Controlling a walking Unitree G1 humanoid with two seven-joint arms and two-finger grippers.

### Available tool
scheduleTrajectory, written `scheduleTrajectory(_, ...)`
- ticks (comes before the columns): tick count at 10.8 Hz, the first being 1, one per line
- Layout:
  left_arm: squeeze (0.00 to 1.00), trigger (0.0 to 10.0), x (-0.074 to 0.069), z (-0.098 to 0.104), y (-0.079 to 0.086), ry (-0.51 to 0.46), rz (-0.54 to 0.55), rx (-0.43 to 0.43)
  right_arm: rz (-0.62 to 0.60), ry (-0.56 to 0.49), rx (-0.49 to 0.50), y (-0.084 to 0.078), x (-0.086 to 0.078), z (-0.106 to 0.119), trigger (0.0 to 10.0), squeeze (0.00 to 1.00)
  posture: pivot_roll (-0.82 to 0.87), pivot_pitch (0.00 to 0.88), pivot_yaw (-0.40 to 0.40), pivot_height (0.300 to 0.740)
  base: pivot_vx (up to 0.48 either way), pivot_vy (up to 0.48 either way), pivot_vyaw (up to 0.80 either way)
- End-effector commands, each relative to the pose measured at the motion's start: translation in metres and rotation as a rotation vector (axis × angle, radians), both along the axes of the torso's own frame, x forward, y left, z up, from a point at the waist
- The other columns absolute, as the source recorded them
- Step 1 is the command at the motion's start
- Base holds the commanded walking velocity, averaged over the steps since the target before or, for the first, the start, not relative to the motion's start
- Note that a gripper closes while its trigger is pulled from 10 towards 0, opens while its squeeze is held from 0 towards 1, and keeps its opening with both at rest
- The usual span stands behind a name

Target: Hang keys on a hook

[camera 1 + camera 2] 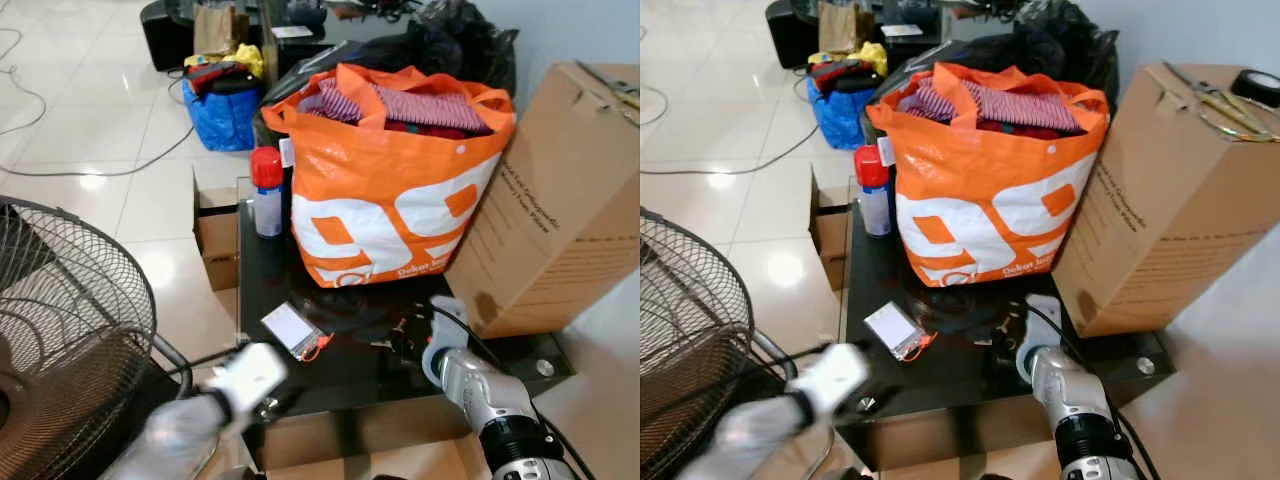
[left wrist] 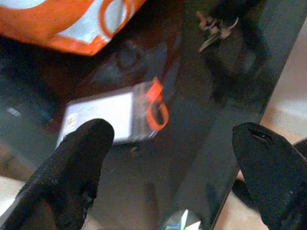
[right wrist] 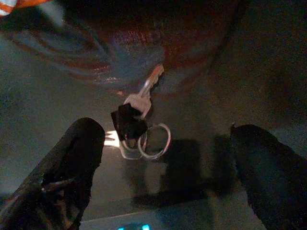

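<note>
A small bunch of keys [image 3: 141, 125] with a silver key, a black fob and a ring lies flat on the black glass table [image 1: 268, 275], in front of the orange bag. My right gripper [image 3: 168, 165] hovers open just short of the keys, one finger on each side of them. My left gripper [image 2: 172, 163] is open over the table's front edge, near a white card holder with an orange ring [image 2: 112, 117]. The keys [image 2: 215, 28] lie farther off from it. In the left eye view the left arm [image 1: 245, 378] is blurred.
A stuffed orange bag [image 1: 390, 200] and a big cardboard box [image 1: 560, 200] fill the back and right of the table. A red-capped spray can [image 1: 267, 190] stands at the back left. A wire fan [image 1: 60, 330] is at my left. Small boxes, bags and cables lie on the floor.
</note>
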State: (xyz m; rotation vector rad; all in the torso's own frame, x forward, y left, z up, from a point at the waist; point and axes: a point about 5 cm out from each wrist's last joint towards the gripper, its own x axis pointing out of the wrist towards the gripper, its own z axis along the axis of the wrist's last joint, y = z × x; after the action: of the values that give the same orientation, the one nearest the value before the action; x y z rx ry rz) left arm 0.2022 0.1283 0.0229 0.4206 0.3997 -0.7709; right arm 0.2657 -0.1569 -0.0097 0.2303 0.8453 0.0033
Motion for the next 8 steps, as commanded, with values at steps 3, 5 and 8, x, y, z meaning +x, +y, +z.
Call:
scheduleTrajectory(3,0.54,10.0,0.010,-0.028,-0.042,0.021,-0.009,0.024,-0.069,0.000,0.118,0.002,0.004,0.000,2.9,0.00,0.01,0.054,-0.068,0.740,0.000,0.000,0.00)
scheduleTrajectory(5,0.55,10.0,0.016,-0.033,-0.066,0.025,-0.001,0.016,-0.085,0.012,0.197,0.006,0.005,0.000,0.0,0.00,0.01,0.054,-0.070,0.740,0.000,0.000,0.00)
scheduleTrajectory(8,0.54,10.0,0.013,-0.024,-0.029,-0.015,0.068,-0.083,-0.099,0.041,0.234,0.007,0.005,-0.004,0.0,0.00,0.04,0.036,-0.079,0.740,0.000,0.000,0.00)
